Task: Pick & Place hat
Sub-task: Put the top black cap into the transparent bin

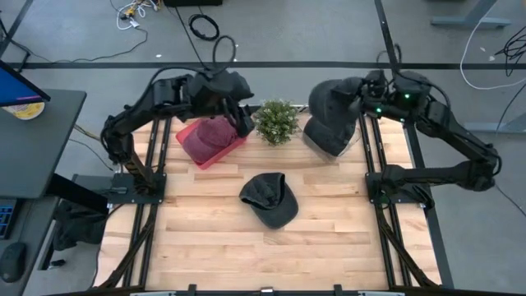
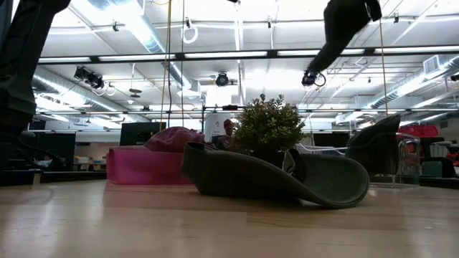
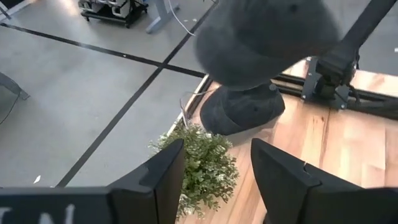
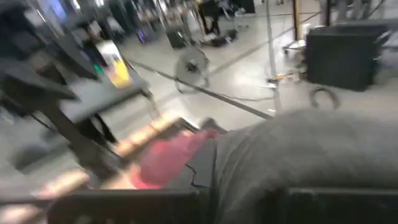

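Note:
A dark grey hat (image 1: 333, 100) hangs lifted at the table's far right, under my right gripper (image 1: 362, 105); it also fills the right wrist view (image 4: 298, 155). Right below it another dark hat (image 1: 329, 138) sits crown-up on the table. A third grey cap (image 1: 269, 200) lies at the table's middle, its brim curled toward the near edge (image 2: 287, 179). A maroon hat (image 1: 209, 136) rests in a pink bin (image 1: 215, 154) at the far left. My left gripper (image 1: 244, 123) hovers open between the bin and a small plant (image 3: 199, 168), touching nothing. My right gripper holds the lifted dark grey hat (image 3: 264, 31) from the table's right side. The hat itself covers the fingers in the right wrist view, so which part they have cannot be told. The hat hangs clear above the dark hat (image 3: 244, 111) on the table.
A small potted plant (image 1: 277, 122) stands at the far edge between the pink bin and the hats on the right. Black rails (image 1: 374, 164) run along both sides of the wooden table. The near half of the table (image 1: 263, 255) is bare wood.

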Motion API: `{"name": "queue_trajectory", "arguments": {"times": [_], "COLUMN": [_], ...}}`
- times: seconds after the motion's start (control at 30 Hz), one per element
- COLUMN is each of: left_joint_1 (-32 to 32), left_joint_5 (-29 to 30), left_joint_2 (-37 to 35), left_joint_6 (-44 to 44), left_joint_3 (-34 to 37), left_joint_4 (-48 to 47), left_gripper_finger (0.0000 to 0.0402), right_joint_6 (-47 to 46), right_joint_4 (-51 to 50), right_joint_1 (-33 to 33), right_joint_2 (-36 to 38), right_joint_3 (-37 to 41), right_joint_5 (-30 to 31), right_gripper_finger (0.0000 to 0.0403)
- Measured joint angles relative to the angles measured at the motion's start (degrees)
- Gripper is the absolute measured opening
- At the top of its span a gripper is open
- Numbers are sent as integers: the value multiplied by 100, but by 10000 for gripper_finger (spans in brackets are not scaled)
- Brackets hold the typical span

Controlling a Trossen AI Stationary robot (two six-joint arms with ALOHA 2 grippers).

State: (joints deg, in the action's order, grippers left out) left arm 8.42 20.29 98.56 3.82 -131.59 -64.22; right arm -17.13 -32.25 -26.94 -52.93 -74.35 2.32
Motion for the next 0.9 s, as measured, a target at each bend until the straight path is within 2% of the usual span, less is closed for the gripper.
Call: {"name": "queue_trajectory", "arguments": {"times": [0.17, 0.27, 0.4, 0.9], "left_joint_1": [-252, -403, -534, -607], "left_joint_5": [4, 28, 102, 111], "left_joint_2": [11, 17, 28, 66], "left_joint_6": [68, 154, 155, 181], "left_joint_3": [2, 2, 2, 2], "left_joint_4": [-85, -59, -31, 211], "left_gripper_finger": [177, 177, 177, 177], "right_joint_6": [651, 800, 738, -54], "right_joint_4": [-545, -523, -194, 1384], "right_joint_1": [-340, -558, -862, -1866], "right_joint_2": [-171, -253, -309, -325], "right_joint_3": [0, 128, 551, 2531], "right_joint_5": [-41, -148, -531, -1090], "right_gripper_finger": [15, 15, 15, 15]}}
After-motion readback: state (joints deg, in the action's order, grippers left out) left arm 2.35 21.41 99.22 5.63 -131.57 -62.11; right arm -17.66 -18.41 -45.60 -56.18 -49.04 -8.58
